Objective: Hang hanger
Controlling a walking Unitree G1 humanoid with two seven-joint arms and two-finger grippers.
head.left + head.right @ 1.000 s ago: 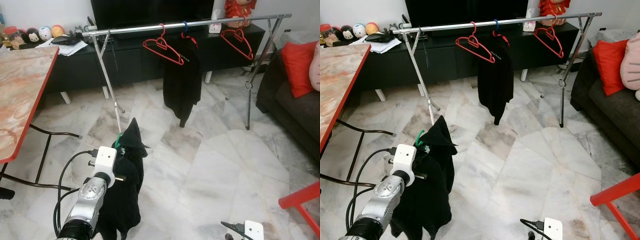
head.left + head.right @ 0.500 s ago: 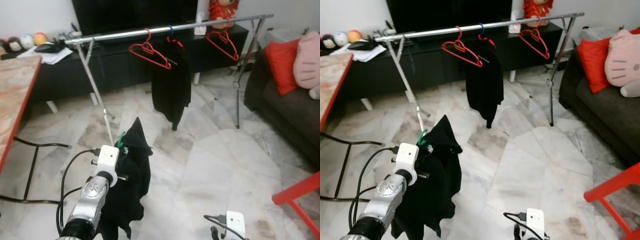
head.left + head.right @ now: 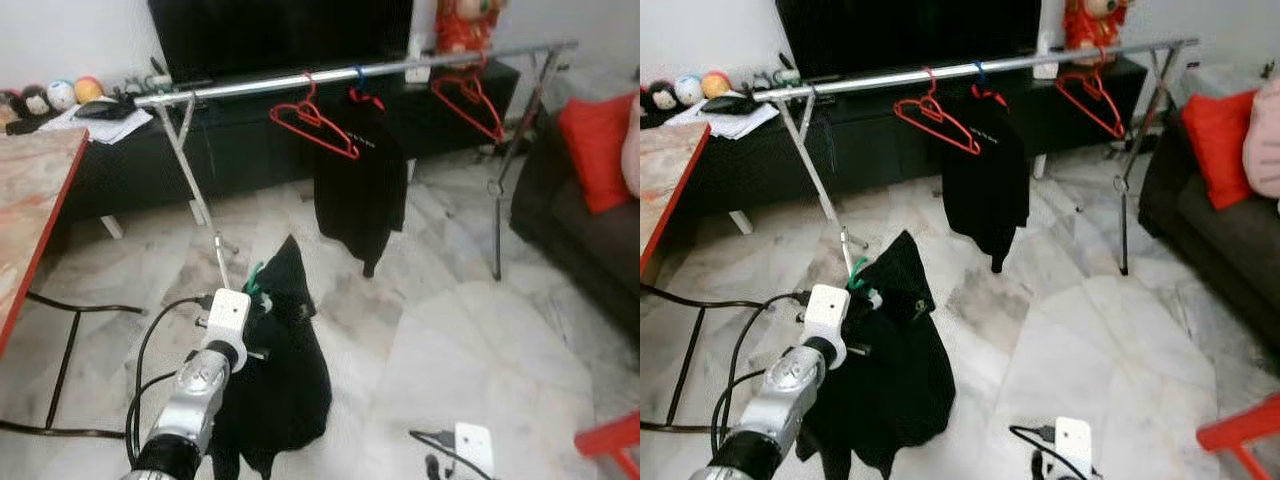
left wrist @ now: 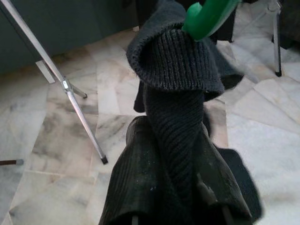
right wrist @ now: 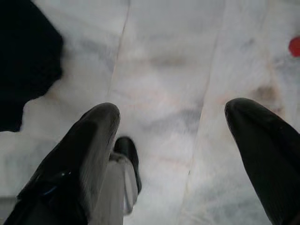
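— How is the left gripper (image 3: pixel 262 300) set, and what is held?

— Its fingers are buried in a black garment (image 3: pixel 280 390) that is draped over a green hanger (image 4: pixel 206 16); whether they are clamped or apart cannot be told. The garment is held up off the marble floor (image 3: pixel 470 330), short of the silver rail (image 3: pixel 340 78).

— And the arm's pose?

— The left arm (image 3: pixel 195 400) is stretched forward and up toward the rail. The right gripper (image 5: pixel 176 140) is held low, pointed at the floor, fingers spread wide with nothing between them.

— What is carried by the rail?

— Two red hangers (image 3: pixel 315 118) and a black top (image 3: pixel 360 185) on a third hanger are hung from it.
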